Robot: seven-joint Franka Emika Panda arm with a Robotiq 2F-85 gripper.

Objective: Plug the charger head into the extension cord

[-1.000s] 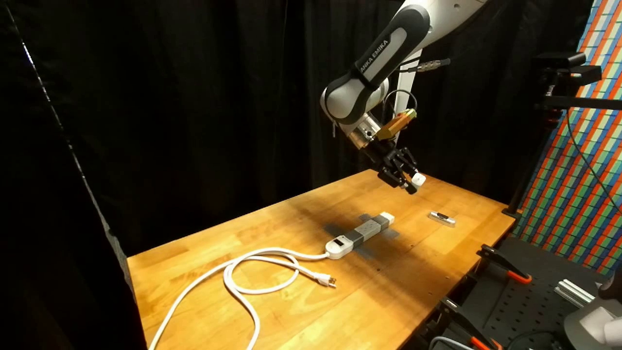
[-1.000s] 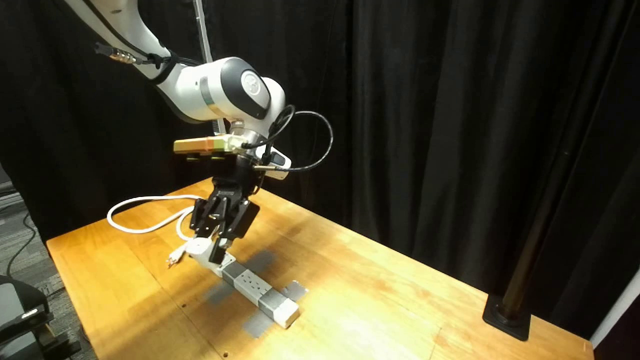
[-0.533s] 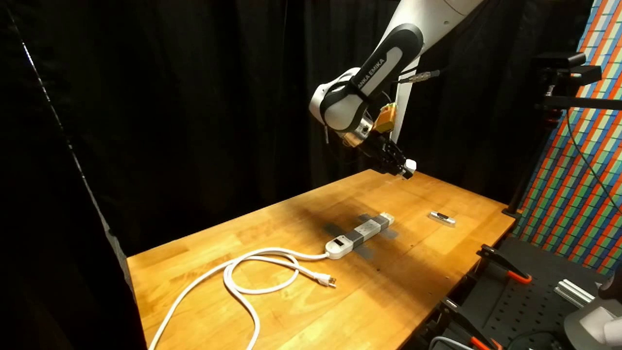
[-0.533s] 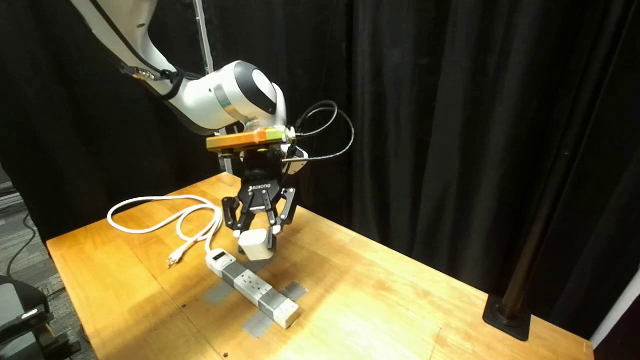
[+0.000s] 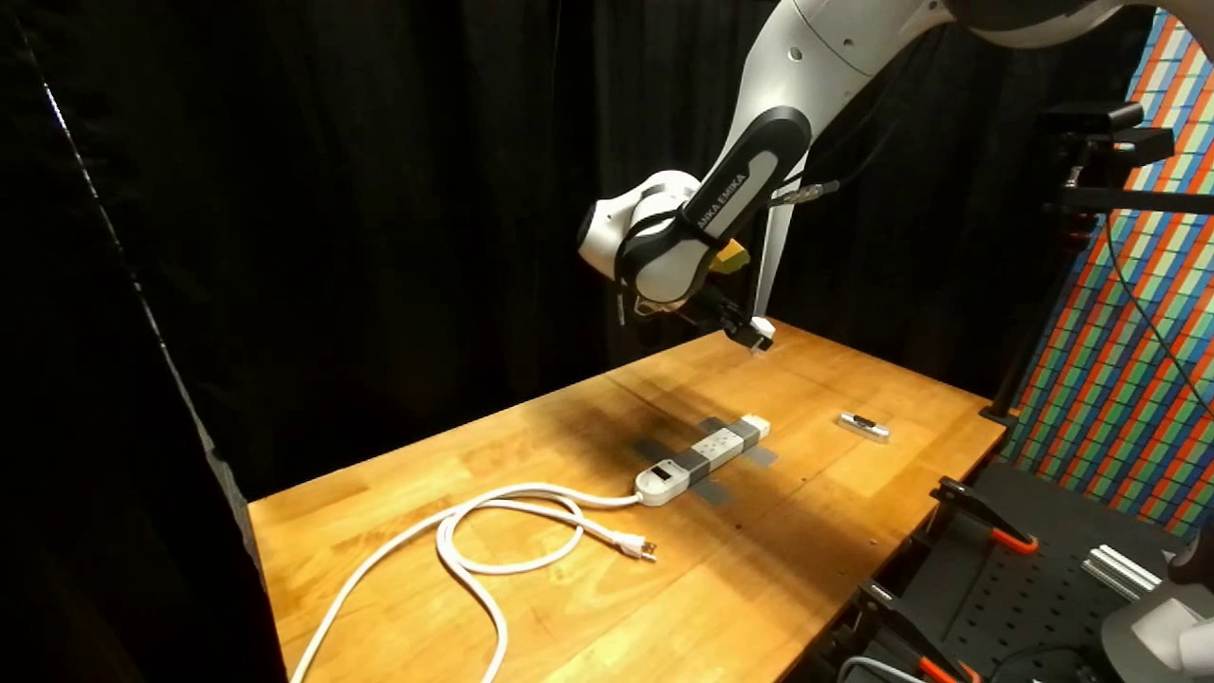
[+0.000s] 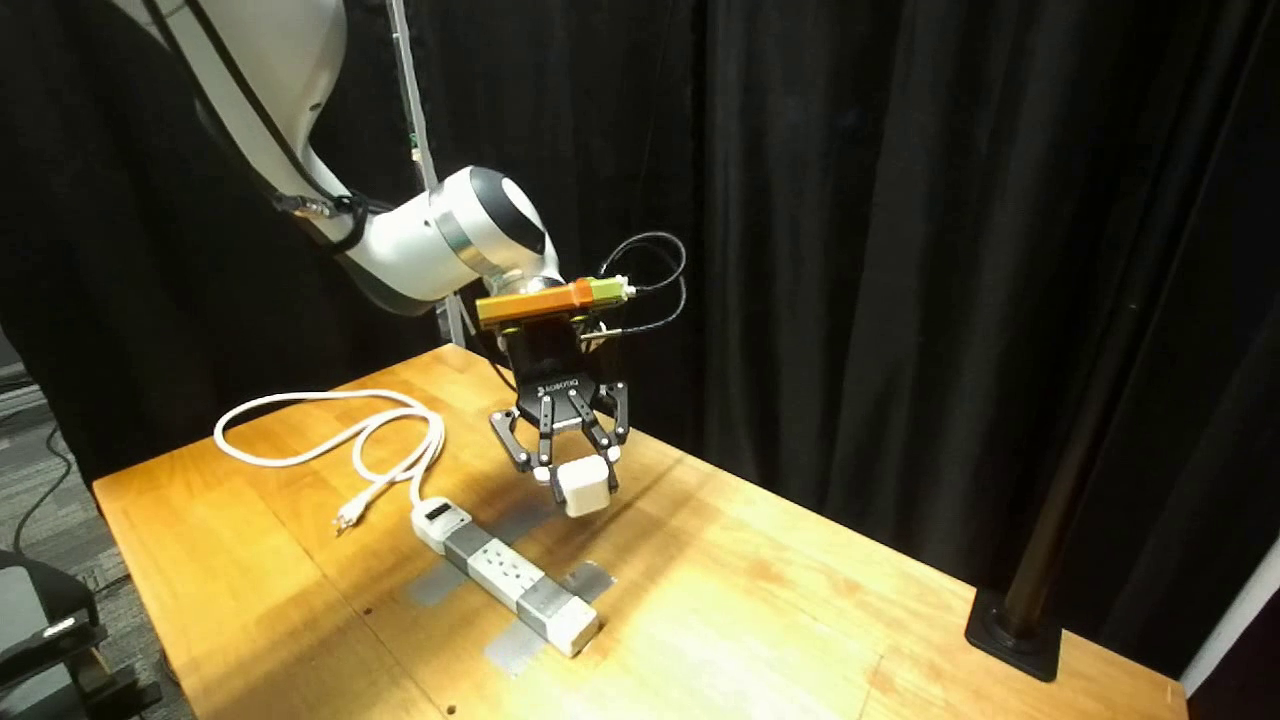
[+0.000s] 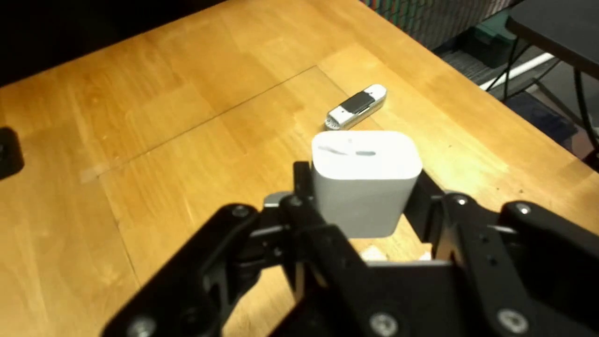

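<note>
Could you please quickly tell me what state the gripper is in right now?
Gripper: closed, holding the white charger head.

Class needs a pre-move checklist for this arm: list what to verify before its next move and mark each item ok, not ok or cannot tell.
1. Hold: ok. The gripper is shut on the charger head.
2. Tape in place: ok. Bands of gray tape cross the extension cord.
3. Outlets free: ok. The sockets are uncovered.
4. Prongs aimed down: cannot tell. They don't show clearly.
5. Lined up over an outlet: cannot tell from these angles.
6. Lowered for insertion: not ok. The charger head hangs in the air, apart from the extension cord.
</note>
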